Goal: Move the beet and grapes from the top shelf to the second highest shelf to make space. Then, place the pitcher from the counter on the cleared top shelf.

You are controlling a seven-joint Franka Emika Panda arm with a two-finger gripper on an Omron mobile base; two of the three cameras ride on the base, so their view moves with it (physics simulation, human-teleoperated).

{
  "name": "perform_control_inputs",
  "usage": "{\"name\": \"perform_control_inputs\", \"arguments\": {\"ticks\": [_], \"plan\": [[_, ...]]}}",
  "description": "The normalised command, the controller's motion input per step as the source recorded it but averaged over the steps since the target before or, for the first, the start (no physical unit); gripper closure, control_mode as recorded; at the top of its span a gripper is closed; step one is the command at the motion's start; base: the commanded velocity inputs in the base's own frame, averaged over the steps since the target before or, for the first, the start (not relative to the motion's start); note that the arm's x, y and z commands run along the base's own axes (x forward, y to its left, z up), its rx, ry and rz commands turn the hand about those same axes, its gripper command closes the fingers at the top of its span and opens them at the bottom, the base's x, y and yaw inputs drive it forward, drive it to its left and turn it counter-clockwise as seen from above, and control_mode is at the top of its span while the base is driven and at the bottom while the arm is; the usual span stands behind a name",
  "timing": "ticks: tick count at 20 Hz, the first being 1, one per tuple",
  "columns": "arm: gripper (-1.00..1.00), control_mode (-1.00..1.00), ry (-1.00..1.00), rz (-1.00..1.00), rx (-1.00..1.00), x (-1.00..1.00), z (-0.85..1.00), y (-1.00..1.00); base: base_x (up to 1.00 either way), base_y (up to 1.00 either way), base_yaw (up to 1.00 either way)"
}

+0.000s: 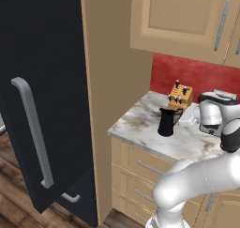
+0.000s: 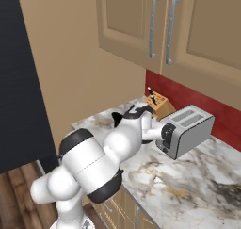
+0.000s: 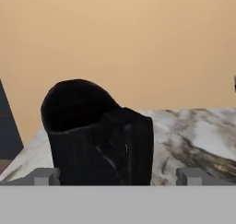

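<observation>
**Pitcher between the spread fingertips on the counter**

Black and slim, the pitcher (image 3: 97, 135) stands upright on the marble counter (image 3: 198, 135), close in front of the hand camera, its open mouth dark so that any contents cannot be told. Its body sits between the two fingertips (image 3: 44, 176), which stand wide apart on either side, holding nothing. The gripper (image 3: 117, 177) is level with the pitcher's upper half. In the left base view the pitcher (image 1: 167, 122) stands near the counter's (image 1: 140, 124) left end, its handle toward the tan knife block (image 1: 180, 96) just behind it. Farther right sits a silver toaster (image 2: 186, 129). At far left hangs the dark fridge door (image 1: 42, 95).
</observation>
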Motion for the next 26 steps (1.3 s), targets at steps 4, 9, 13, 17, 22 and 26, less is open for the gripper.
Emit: {"name": "perform_control_inputs", "arguments": {"ticks": [4, 9, 13, 17, 22, 26], "plan": [[-1.0, -1.0, 0.0, 0.05, 0.0, -0.02, 0.0, 0.14, 0.0, 0.0, 0.0], [-1.0, -1.0, -0.01, 0.03, 0.0, -0.34, 0.0, 0.07, 0.0, 0.0, 0.0], [-1.0, -1.0, -0.04, 0.02, 0.0, -0.37, 0.0, 0.03, 0.0, 0.0, 0.0], [1.0, -1.0, -0.02, 0.0, 0.0, -0.19, 0.0, 0.11, 0.0, 0.0, 0.0], [1.0, -1.0, 0.0, 0.0, 0.0, -0.01, 0.0, 0.19, 0.0, 0.0, 0.0], [1.0, -1.0, 0.0, 0.0, 0.0, 0.0, 0.0, 0.23, 0.0, 0.0, 0.0]]}}
